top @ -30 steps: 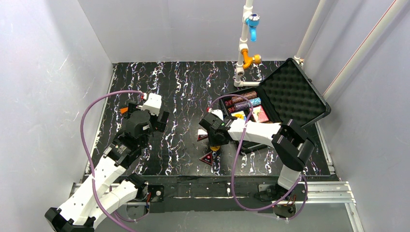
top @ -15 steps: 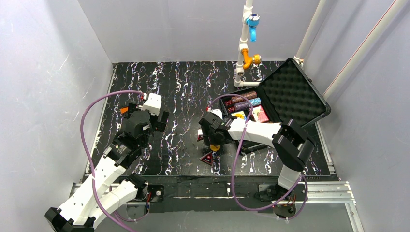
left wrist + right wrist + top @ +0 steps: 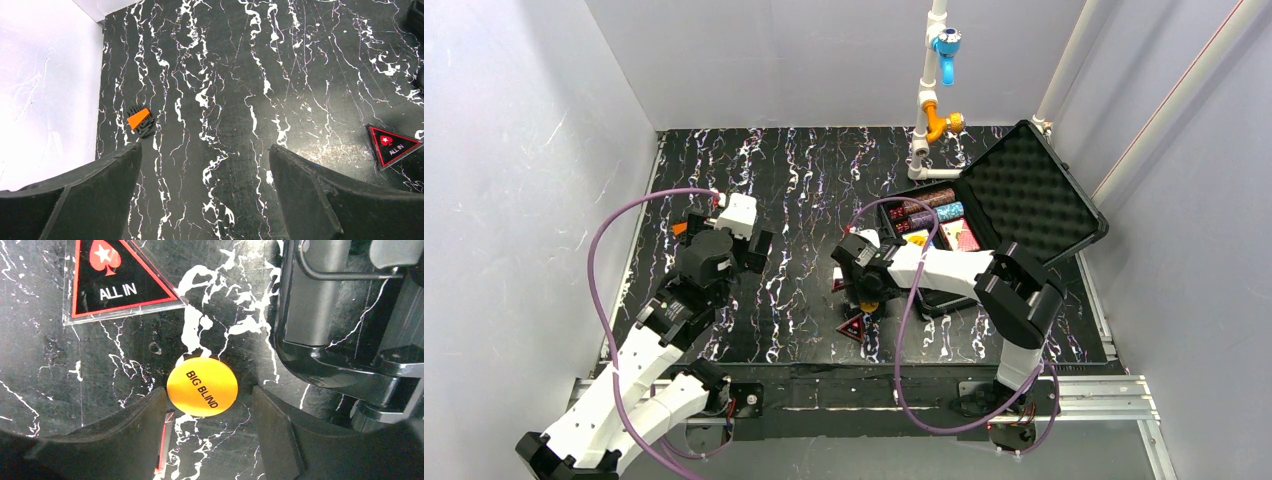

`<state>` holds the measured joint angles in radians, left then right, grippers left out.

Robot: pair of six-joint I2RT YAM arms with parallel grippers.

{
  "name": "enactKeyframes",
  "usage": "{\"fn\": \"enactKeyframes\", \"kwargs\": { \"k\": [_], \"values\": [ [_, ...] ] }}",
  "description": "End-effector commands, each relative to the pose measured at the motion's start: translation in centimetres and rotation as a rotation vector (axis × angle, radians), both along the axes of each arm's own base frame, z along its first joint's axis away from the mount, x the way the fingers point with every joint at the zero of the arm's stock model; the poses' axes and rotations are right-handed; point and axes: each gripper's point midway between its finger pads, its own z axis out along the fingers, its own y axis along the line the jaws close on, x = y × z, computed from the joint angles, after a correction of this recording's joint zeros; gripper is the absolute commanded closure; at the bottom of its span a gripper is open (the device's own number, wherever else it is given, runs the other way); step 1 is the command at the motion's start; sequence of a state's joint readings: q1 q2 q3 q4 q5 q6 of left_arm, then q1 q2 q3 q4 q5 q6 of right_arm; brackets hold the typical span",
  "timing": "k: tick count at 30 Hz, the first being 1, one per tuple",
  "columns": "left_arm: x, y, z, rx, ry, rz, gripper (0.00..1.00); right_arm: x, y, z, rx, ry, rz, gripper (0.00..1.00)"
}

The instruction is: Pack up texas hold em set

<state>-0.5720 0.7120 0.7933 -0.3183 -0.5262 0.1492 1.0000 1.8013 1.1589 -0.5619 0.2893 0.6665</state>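
The black case [image 3: 944, 262] stands open at the right, its foam lid [image 3: 1031, 190] tilted back. Chip rolls [image 3: 929, 203] and a red card deck [image 3: 965, 238] lie inside. My right gripper [image 3: 862, 290] is open, low over the mat just left of the case. In the right wrist view an orange "BIG BLIND" disc [image 3: 202, 386] lies flat at my open gripper's [image 3: 207, 407] tips, with a gap to the right finger only. An "ALL IN" triangular marker [image 3: 112, 282] lies beyond it. Another marker's red edge [image 3: 162, 440] shows under the left finger. My left gripper [image 3: 205, 165] is open and empty over bare mat.
The case's metal latch and edge [image 3: 325, 315] stand close to the right of the disc. A triangular marker [image 3: 854, 327] lies near the front of the mat. A small orange-and-black piece [image 3: 138, 120] lies by the left wall. A white pipe stand [image 3: 924, 120] rises behind the case.
My right gripper has shifted slightly left and closer over the orange disc. The left arm has barely moved.
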Motion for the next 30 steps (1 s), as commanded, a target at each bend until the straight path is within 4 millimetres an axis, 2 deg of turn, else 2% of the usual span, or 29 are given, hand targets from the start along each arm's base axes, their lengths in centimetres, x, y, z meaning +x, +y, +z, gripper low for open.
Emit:
{"fn": "enactKeyframes", "kwargs": {
  "k": [1, 8, 13, 30],
  "values": [
    [-0.2, 0.1, 0.7, -0.006, -0.022, -0.001, 0.02, -0.3, -0.3, -1.1, -0.047, 0.022, 0.018, 0.33],
    [-0.3, 0.2, 0.9, -0.01, -0.028, -0.001, 0.02, -1.0, -0.9, -2.3, -0.067, 0.05, 0.024, 0.44],
    [-0.3, 0.1, 0.8, -0.01, -0.027, -0.004, 0.02, -1.0, -0.7, -2.4, -0.062, 0.055, 0.029, 0.51],
    [-0.2, 0.1, 0.7, -0.007, -0.024, -0.004, 0.02, 0.5, 0.3, 1.6, -0.047, -0.05, 0.041, 0.52]
  ]
}}
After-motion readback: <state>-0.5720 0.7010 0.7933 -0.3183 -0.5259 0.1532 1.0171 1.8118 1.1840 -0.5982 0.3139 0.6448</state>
